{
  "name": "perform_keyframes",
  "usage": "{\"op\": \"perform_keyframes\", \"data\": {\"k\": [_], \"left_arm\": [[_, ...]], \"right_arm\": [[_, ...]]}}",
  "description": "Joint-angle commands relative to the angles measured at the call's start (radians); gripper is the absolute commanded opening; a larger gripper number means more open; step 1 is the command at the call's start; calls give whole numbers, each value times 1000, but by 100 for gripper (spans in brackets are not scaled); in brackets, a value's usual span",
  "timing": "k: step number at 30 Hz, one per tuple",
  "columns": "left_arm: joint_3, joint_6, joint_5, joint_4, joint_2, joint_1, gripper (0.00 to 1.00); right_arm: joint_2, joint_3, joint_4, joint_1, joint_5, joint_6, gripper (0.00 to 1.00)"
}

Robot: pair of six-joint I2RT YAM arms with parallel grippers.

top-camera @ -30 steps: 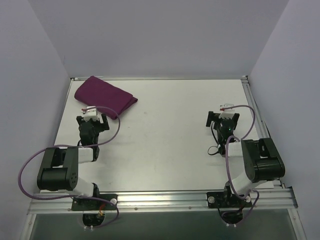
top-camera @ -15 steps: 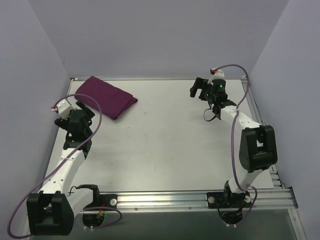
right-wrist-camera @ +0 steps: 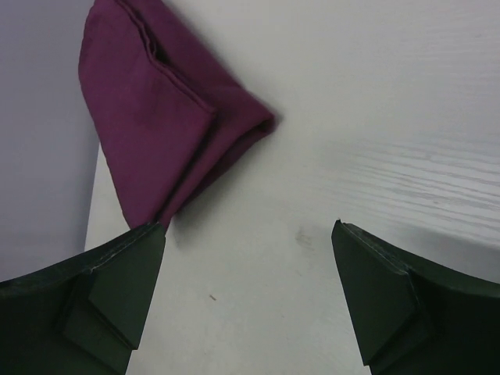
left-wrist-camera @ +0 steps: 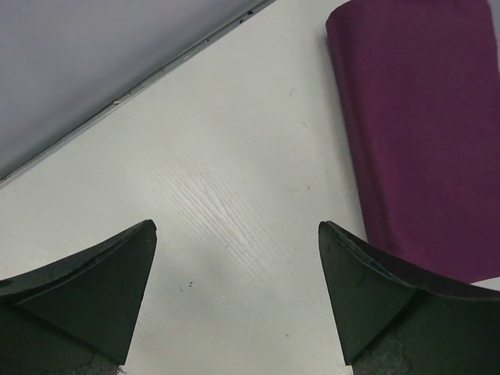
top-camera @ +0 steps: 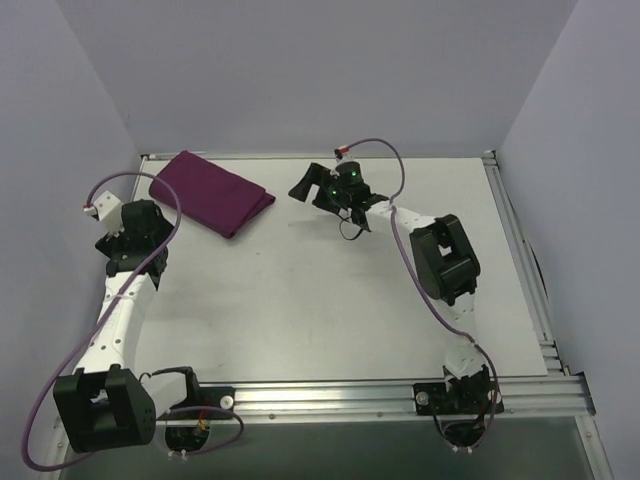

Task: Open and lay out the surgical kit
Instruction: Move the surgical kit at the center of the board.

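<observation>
Left and right jaws wide open (both empty), cloth wrap (top-camera: 212,193) untouched

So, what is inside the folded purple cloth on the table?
Only the purple cloth itself shows, with folded layers at one edge, lying on the white table. Anything wrapped inside is covered and cannot be seen.

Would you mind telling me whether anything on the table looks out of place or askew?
Nothing stands out. The purple cloth wrap lies folded shut at the far left corner, slanted to the table edges; the left gripper and right gripper, both open, are clear of it.
</observation>
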Motion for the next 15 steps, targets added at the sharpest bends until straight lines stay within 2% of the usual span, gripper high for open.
{"op": "perform_keyframes", "data": {"k": [1, 4, 8, 15], "left_arm": [[137, 10, 16, -89, 5, -5, 94], [171, -36, -38, -160, 2, -35, 94], [180, -59, -15, -178, -32, -40, 94], [274, -8, 138, -236, -24, -54, 94]], "right_arm": [[81, 92, 131, 55, -16, 127, 93], [167, 154, 166, 105, -4, 186, 91], [233, 181, 191, 171, 40, 222, 89], [331, 227, 305, 229, 66, 263, 86]]}}
